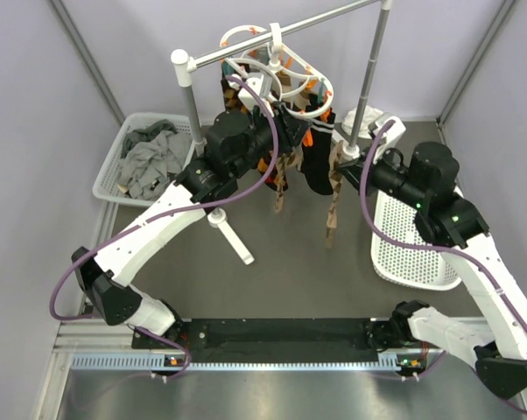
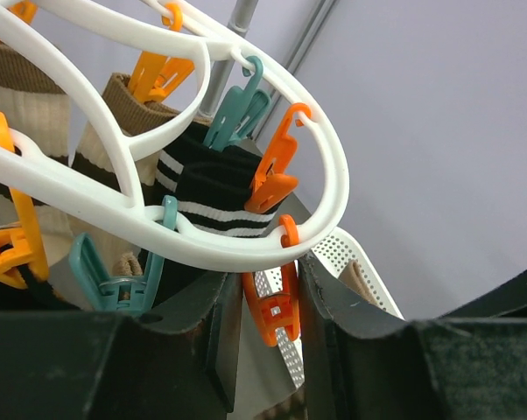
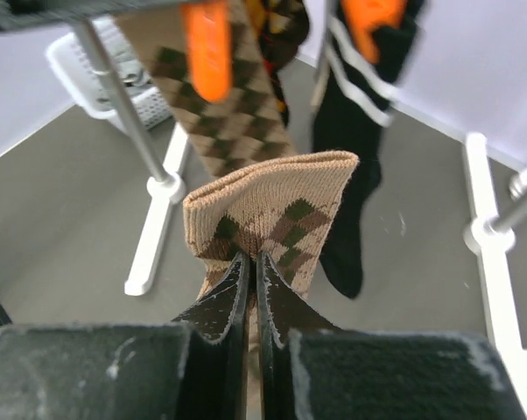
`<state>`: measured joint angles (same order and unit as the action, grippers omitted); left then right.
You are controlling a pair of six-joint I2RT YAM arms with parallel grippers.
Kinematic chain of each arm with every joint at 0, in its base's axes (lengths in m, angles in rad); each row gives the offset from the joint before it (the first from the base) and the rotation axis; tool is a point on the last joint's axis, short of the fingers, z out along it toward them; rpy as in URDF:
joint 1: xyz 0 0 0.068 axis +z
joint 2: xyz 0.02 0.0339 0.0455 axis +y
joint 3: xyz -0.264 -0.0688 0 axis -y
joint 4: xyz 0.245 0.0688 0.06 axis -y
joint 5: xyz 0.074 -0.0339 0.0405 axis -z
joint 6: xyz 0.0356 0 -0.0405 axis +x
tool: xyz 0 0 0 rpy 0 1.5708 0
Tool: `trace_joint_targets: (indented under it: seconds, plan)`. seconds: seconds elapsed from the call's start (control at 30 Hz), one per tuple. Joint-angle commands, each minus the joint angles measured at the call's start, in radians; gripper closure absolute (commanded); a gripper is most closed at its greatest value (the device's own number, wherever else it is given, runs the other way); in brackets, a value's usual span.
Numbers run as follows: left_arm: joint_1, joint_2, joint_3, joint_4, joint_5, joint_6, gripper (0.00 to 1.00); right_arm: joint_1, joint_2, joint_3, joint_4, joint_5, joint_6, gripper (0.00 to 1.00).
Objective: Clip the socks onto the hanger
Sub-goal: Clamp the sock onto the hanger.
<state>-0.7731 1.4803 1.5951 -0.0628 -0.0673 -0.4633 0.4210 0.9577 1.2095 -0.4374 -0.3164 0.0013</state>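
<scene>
Currently the right gripper (image 3: 250, 262) is clamped on a sock (image 3: 272, 206) cuff (held below the hanger (image 2: 320, 149)); the left gripper (image 2: 265, 280) pinches an orange clip (image 2: 277, 319) on its ring, both fingers touching.

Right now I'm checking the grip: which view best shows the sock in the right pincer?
Right wrist: the argyle sock sits clamped in the right pincer. Top external shows only a dangling strip; left wrist shows only bits of it.
</scene>
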Motion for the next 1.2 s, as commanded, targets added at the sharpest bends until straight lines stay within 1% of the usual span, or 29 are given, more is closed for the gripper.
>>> trace_joint_targets:
  seconds: [0.0, 0.13, 0.4, 0.73, 0.93, 1.17]
  plan:
    - [0.001, 0.005, 0.012, 0.054, 0.012, -0.012, 1.0, 0.076, 0.055, 0.065, 0.1, -0.006, -0.007, 1.0]
    - [0.001, 0.006, 0.016, 0.055, 0.023, -0.012, 1.0, 0.122, 0.096, 0.073, 0.14, 0.008, -0.009, 1.0]
    - [0.001, 0.002, 0.014, 0.055, 0.034, -0.011, 1.0, 0.177, 0.157, 0.102, 0.143, 0.037, -0.011, 1.0]
    - [0.001, 0.006, 0.017, 0.049, 0.023, 0.052, 1.0, 0.18, 0.174, 0.142, 0.126, 0.063, -0.03, 1.0]
    - [0.001, 0.009, 0.026, 0.027, 0.012, 0.094, 1.0, 0.182, 0.171, 0.145, 0.112, 0.077, -0.037, 1.0]
    - [0.001, 0.006, 0.045, 0.03, 0.003, 0.106, 1.0, 0.182, 0.162, 0.131, 0.068, 0.068, -0.047, 1.0]
